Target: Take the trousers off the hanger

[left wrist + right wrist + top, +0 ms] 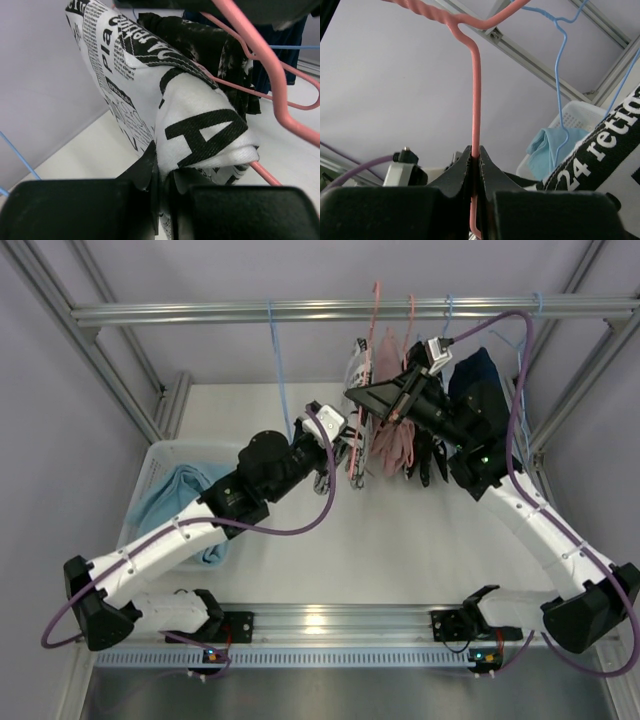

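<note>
Left gripper [160, 186]: jaws closed, pinching a fold of the white cloth trousers printed with black newsprint lettering [200, 125]. The cloth bunches just above the fingertips and drapes over the bar of the thin pink wire hanger [262, 50], which runs off to the gripper's right. The grip sits low on the fabric, likely so that a pull back toward the arm drags the cloth off the bar.

Right gripper [476, 161]: jaws closed on one of the pink hanger's side wires. The wire rises from between the fingertips to the twisted neck. Probable reason is to steady the hanger under the aluminium rail [300, 311], so it neither swings nor lifts off when the other arm pulls.

Overhead view: the two grippers meet nearly nose to nose below the rail, with the newsprint trousers between them.

- Dusty pink cloth trousers [395, 445] hang close beside the right gripper, partly hidden by it. Which hanger carries them cannot be told.
- Plain light blue cloth trousers [180, 495] lie in the white plastic basket [150, 465], well behind the left gripper alongside its forearm, already off a hanger.
- A bare blue wire hanger [275, 350] hangs just to the left gripper's left.

Judgement: the newsprint pair is the step in hand, and the pink pair is not yet touched.
</note>
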`<state>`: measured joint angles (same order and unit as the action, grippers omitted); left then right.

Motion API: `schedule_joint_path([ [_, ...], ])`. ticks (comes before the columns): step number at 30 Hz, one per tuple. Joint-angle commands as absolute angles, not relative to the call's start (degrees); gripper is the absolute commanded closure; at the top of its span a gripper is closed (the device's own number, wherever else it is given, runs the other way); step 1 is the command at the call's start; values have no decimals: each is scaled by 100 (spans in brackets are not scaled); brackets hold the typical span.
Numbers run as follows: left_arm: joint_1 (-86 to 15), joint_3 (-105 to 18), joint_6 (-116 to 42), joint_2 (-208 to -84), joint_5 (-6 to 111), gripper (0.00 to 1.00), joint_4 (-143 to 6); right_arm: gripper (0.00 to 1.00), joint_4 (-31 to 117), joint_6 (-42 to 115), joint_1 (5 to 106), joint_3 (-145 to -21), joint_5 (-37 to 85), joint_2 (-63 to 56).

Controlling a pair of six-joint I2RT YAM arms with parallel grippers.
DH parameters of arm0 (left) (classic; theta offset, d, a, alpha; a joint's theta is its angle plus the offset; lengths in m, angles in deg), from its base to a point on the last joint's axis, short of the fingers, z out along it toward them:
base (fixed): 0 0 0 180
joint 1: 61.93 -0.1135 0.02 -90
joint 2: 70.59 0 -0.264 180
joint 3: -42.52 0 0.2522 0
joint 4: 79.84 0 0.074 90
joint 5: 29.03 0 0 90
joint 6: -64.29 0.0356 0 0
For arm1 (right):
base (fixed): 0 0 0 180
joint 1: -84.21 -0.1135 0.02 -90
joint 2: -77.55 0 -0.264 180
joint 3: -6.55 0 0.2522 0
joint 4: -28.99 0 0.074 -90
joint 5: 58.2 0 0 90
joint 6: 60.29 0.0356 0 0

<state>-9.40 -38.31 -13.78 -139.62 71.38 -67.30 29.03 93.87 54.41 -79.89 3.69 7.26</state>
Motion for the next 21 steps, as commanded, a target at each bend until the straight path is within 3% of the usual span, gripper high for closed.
schedule_joint_path([
  [1, -973, -4671, -1472, -13870, 7231, 100, -6944, 100, 2315, 9106, 5494, -7972, 280, 1242],
  [21, -1043, -7765, -1903, -13931, 6413, 100, -6555, 100, 3132, 7770, 5433, -7154, 263, 1435],
])
